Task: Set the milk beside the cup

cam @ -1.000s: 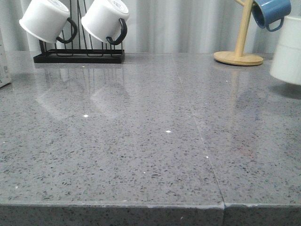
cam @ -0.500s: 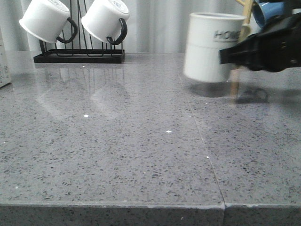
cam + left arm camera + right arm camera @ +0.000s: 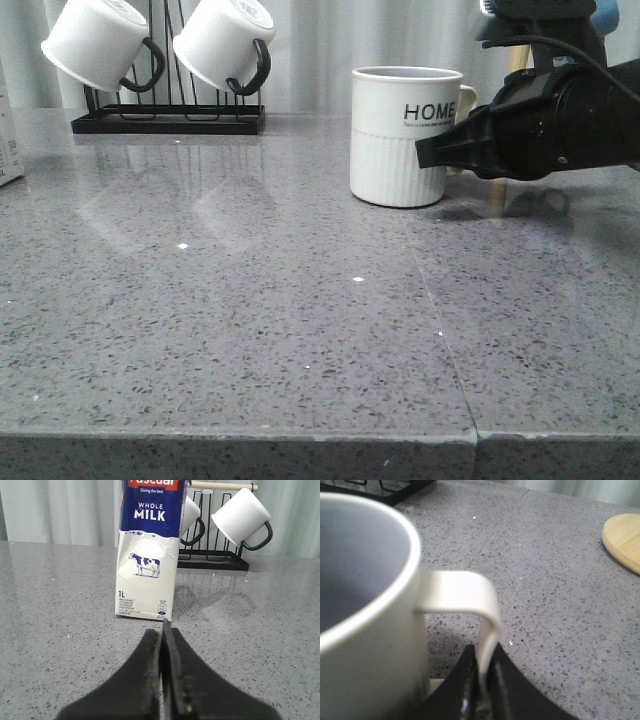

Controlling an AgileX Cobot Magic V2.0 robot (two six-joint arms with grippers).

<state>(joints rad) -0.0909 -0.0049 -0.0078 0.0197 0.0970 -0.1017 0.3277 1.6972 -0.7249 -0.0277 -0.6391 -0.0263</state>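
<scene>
Upright blue-topped milk carton (image 3: 148, 555); ribbed white "HOME" cup (image 3: 402, 135) upright on the counter.

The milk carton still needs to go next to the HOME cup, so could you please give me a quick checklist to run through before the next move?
1. Cup upright on the countertop: ok.
2. Right gripper clear of the cup: not ok, shut on its handle.
3. Milk upright and in front of the left gripper: ok.
4. Left gripper open for a grasp: not ok, fingers closed together, holding nothing.
5. Bare countertop left of the cup: ok.
6. Milk within the left arm's reach: cannot tell.
</scene>
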